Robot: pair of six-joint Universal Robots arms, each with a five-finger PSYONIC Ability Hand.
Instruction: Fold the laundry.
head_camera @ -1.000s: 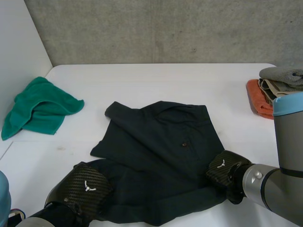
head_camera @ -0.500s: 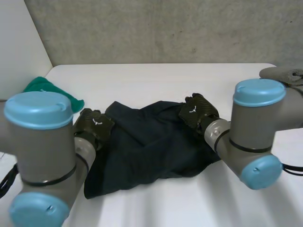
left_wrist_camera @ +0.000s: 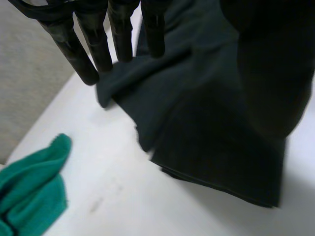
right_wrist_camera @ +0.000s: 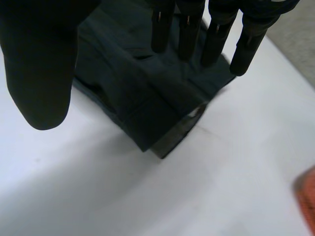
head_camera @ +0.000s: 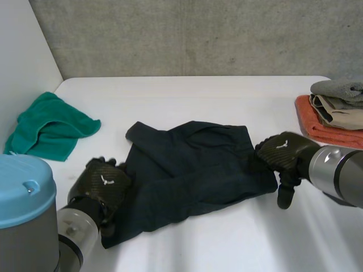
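One fold appears done on the dark shorts (head_camera: 193,164), lying mid-worktop (head_camera: 187,96) between my left hand (head_camera: 102,184) and right hand (head_camera: 283,153), both straight-fingered and holding nothing; further folds and the green towel (head_camera: 48,127) are outstanding.

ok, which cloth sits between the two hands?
The dark navy garment mid-table: left hand at one side edge, right hand at the other. The crumpled green towel and the stack of orange, beige and grey cloths lie apart from both.
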